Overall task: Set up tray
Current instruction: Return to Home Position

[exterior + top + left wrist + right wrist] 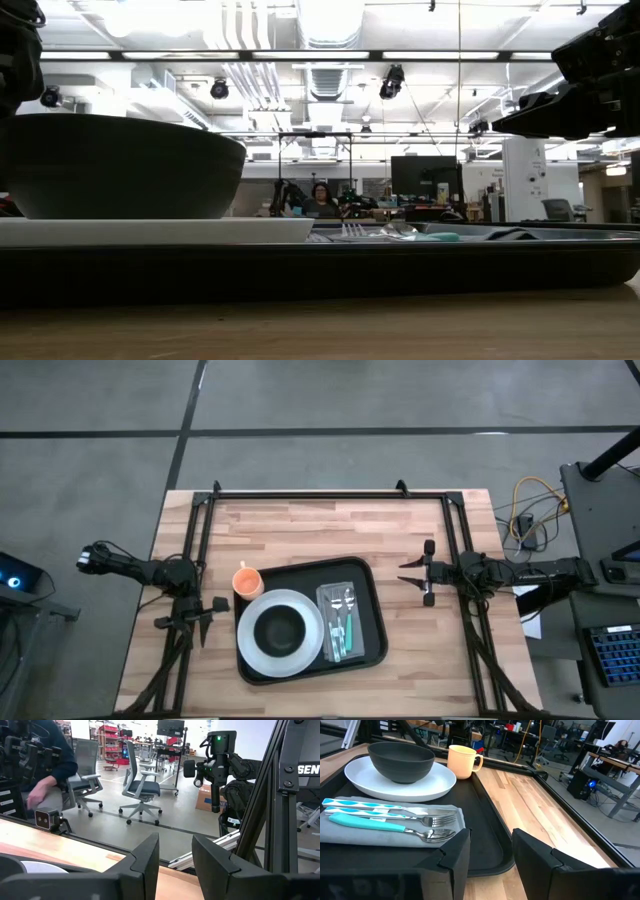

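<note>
From above, the tray [375, 610] lay slightly askew near the middle of the table [300, 525]. It carried a plate [250, 640] with a bowl [280, 628] on it, and a napkin [358, 640] with the cutlery [342, 625] on top. A cup [247, 581] stood at the tray's far left corner; whether it sat on the tray or just off it could not be told. The left gripper [198, 618] hung just beside the tray's left rim, and the right gripper [410, 574] was near the right rim. The likeliest slip was a low sweep clipping a rim, which would shift the tray and scatter the cutlery. Bare wood lay open on the far side and to the right, hemmed in by the frame rails [455, 530].

From table height, the tray's rim ran as a dark band behind a strip of wood. Dark arm parts sat high in both upper corners, so clearance looked good.

In the left wrist view, that gripper's jaws stood apart with nothing between them. Past the table edge, a person's hand [36, 799] hovered by a small camera [47, 818], so a wide outward swing could be risky.

In the right wrist view, the jaws were likewise parted and empty. The cutlery lay close ahead, and there was free wood alongside the tray.
</note>
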Tool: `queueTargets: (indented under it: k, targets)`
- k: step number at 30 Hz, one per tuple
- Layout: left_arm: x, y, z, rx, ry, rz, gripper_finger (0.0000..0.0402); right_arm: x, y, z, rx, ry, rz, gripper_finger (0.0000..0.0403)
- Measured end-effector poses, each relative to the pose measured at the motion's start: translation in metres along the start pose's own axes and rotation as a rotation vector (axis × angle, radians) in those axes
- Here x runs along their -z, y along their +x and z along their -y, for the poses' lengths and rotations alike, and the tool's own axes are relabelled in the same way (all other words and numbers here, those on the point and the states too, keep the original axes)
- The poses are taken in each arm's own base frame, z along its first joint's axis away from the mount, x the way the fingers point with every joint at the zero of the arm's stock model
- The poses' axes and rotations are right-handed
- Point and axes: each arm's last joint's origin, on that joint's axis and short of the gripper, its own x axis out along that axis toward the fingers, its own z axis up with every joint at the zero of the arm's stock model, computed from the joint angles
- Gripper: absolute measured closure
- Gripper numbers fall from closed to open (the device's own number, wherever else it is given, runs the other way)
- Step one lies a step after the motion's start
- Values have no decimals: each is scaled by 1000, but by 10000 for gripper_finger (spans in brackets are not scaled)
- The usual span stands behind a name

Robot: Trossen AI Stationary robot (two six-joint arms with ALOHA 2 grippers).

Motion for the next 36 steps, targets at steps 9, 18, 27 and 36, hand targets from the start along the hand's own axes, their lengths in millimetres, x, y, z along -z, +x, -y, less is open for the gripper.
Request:
queueTargets:
  k: [9, 18, 27, 36]
  targets:
    - [0, 0, 0, 1, 0, 0, 304, 0, 0, 0, 0, 0, 0, 275]
    - [0, 0, 0, 0, 0, 0, 304, 0, 0, 0, 0, 0, 0, 268]
    - [0, 0, 0, 0, 0, 0, 304, 0, 0, 0, 0, 0, 0, 271]
    - [0, 0, 0, 0, 0, 0, 304, 0, 0, 0, 0, 0, -1, 271]
